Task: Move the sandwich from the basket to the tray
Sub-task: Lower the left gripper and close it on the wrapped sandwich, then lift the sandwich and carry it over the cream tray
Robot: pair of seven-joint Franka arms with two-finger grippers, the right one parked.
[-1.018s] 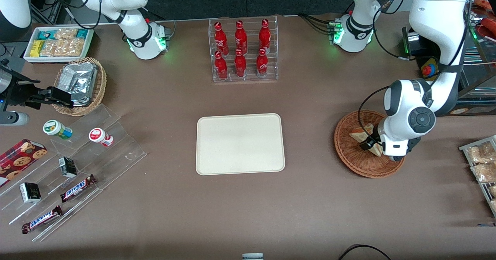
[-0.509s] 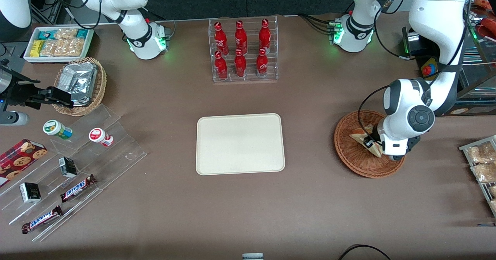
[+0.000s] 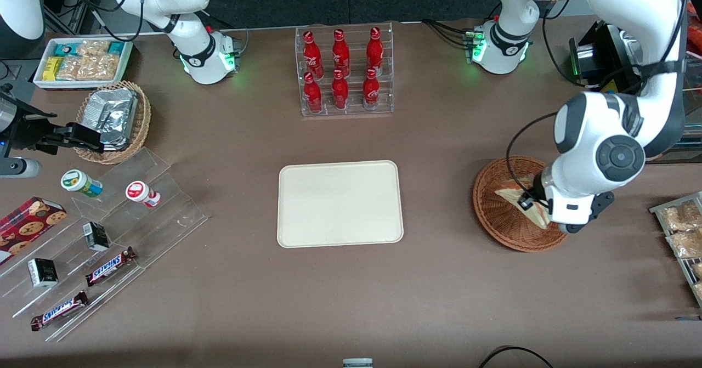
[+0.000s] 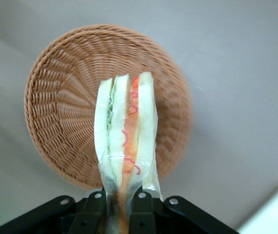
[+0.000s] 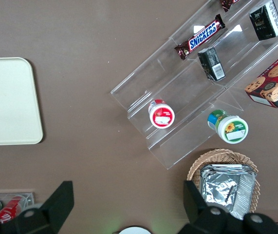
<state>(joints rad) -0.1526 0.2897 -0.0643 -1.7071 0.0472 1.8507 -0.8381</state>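
The sandwich (image 4: 125,141) is pinched at its narrow end between the two fingers (image 4: 96,209) of the left arm's end effector (image 4: 119,214), with its white bread and red and green filling layers edge-on to the wrist camera. It hangs above the basket (image 4: 65,117), clear of the weave. In the front view the sandwich (image 3: 515,195) shows over the basket (image 3: 496,214), partly hidden by the arm's wrist. The basket sits on the brown desk (image 3: 439,291) toward the working arm's end. The tray (image 3: 339,203) lies bare at the middle of the desk, well apart from the basket. Farther from the front camera stands a clear rack of red bottles (image 3: 344,69).
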